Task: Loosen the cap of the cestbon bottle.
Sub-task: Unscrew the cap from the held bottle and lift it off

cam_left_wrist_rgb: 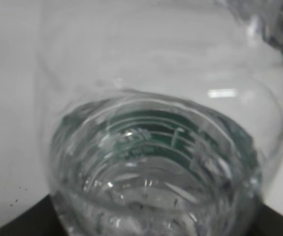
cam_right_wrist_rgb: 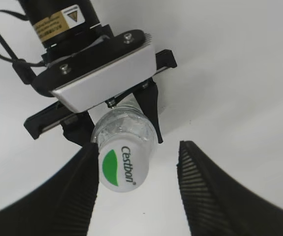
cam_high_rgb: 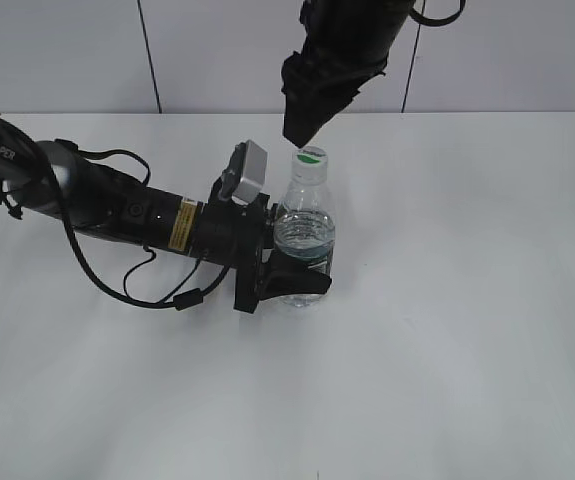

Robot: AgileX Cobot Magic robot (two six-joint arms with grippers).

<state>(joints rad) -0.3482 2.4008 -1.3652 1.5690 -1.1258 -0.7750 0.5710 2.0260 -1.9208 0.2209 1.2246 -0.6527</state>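
Observation:
The cestbon bottle point(cam_high_rgb: 305, 222) stands upright at the middle of the white table, clear, with water and a green label. My left gripper point(cam_high_rgb: 301, 276) reaches in from the left and is shut on its lower body. The bottle point(cam_left_wrist_rgb: 151, 147) fills the left wrist view. Its white cap point(cam_high_rgb: 310, 158) with a green leaf mark is on the neck. My right gripper point(cam_high_rgb: 302, 128) hangs just above the cap. In the right wrist view the cap point(cam_right_wrist_rgb: 123, 167) sits between the open fingers of the right gripper point(cam_right_wrist_rgb: 138, 146), close against the left one point(cam_right_wrist_rgb: 77, 196) and well apart from the right one point(cam_right_wrist_rgb: 205, 187).
The left arm point(cam_high_rgb: 117, 205) lies low across the table's left half, with a black cable point(cam_high_rgb: 157, 295) looping in front of it. The white table point(cam_high_rgb: 467, 330) ends at a pale wall point(cam_high_rgb: 217, 50) at the back.

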